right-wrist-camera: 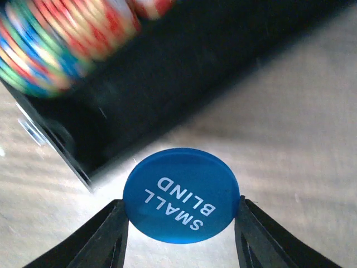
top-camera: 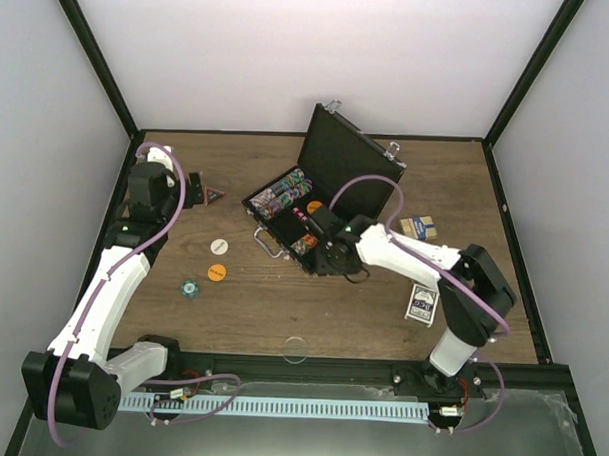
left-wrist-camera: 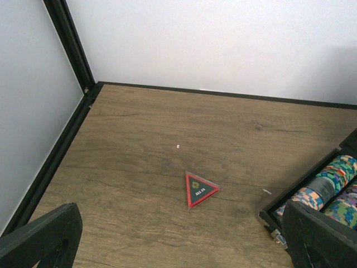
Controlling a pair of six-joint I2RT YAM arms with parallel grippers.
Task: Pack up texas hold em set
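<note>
Clamping blue button (right-wrist-camera: pixel 181 195) edgewise, right end effector (right-wrist-camera: pixel 181 215) beside case (right-wrist-camera: pixel 167 72); left end effector (left-wrist-camera: pixel 178 240) spread wide

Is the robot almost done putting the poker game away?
Not yet. Done: chips sit in the open case. In hand: the right gripper pinches the blue Small Blind button beside the case. Left on the table: white button, orange button, loose chip, All In triangle, far card deck, near card deck; then the case needs closing.

A robot lab test cell: a wooden table (top-camera: pixel 281 317) boxed by white panels (top-camera: pixel 290 57) and black frame posts (top-camera: pixel 93 51).
</note>
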